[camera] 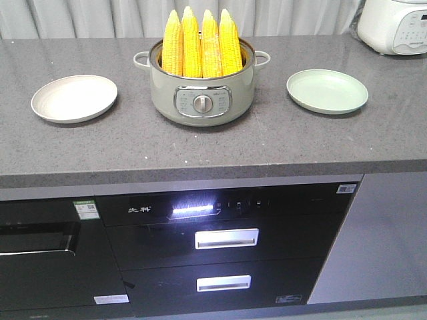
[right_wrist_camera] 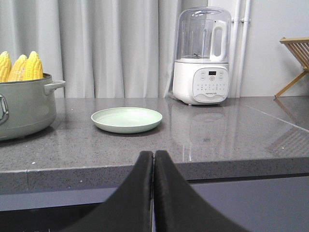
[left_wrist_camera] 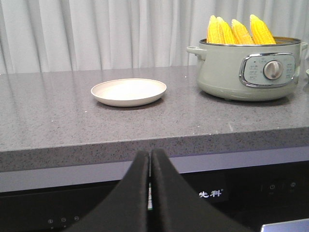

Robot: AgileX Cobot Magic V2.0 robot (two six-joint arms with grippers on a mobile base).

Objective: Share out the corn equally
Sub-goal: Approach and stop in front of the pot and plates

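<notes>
- Exterior front-facing: corn (camera: pixel 200 43), 4 cobs, upright in pot (camera: pixel 202 93) on worktop (camera: pixel 267 143).
- Left: beige plate (camera: pixel 73 98); right: green plate (camera: pixel 327 91).
- L gripper (left_wrist_camera: pixel 149 155), R gripper (right_wrist_camera: pixel 153 155): jaws pressed together.

I count four cobs of corn (camera: pixel 191 41), and one pot (camera: pixel 202 93) with two side handles (camera: pixel 141 60) and a single dial (camera: pixel 202 103). There are two plates on the one counter (camera: pixel 213 143): one cream plate (camera: pixel 74 98) and one green plate (camera: pixel 327 91). I see one white appliance (right_wrist_camera: pixel 201 82) with a clear jug, and one wooden rack (right_wrist_camera: pixel 295 53). Under the counter are two drawer handles (camera: pixel 227 238). My own grippers make two: one left gripper (left_wrist_camera: pixel 149 154) and one right gripper (right_wrist_camera: pixel 153 154).
</notes>
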